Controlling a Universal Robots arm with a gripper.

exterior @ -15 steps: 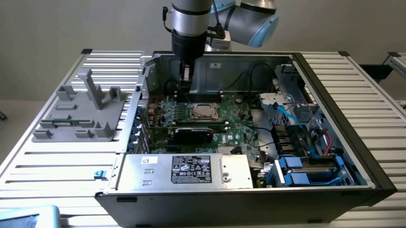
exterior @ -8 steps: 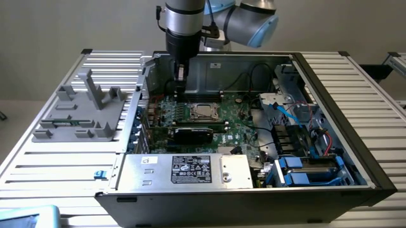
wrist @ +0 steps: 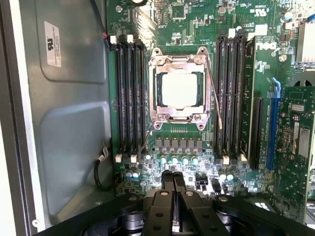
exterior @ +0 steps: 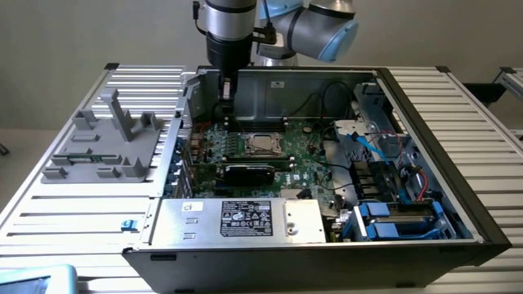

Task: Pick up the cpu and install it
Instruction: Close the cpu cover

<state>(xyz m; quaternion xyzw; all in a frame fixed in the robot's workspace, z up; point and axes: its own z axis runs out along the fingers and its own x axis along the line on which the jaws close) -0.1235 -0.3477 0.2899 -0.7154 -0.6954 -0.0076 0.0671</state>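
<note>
Inside the open computer case (exterior: pixel 441 159) on my slatted desk (exterior: pixel 82 208), the cpu (wrist: pixel 179 91) lies flat in the metal-framed socket (wrist: pixel 156 64) at the middle of the green motherboard (wrist: pixel 187 147), between two banks of black memory slots (wrist: pixel 129 98). Its pale silvery top faces up and sits square to the frame.

The hand (wrist: pixel 172 176) is clenched, its two black fingers pressed together with nothing between them. It hangs above the board, near the case's rear wall and apart from the socket. In the exterior view it is the dark tip (exterior: pixel 227 92) below the arm's silver wrist, up and to that view's left of the chip.

I judge the job nearly complete: the chip has been carried over and dropped into its seat, and the grip on it has been given up. Two thin wire levers (wrist: pixel 214 96) slant across the socket's sides rather than lying tucked along the frame, so the socket may not be latched; I cannot tell for certain.

The grey fixture (exterior: pixel 106 147) on the desk at the exterior view's left carries no chip that I can make out.
</note>
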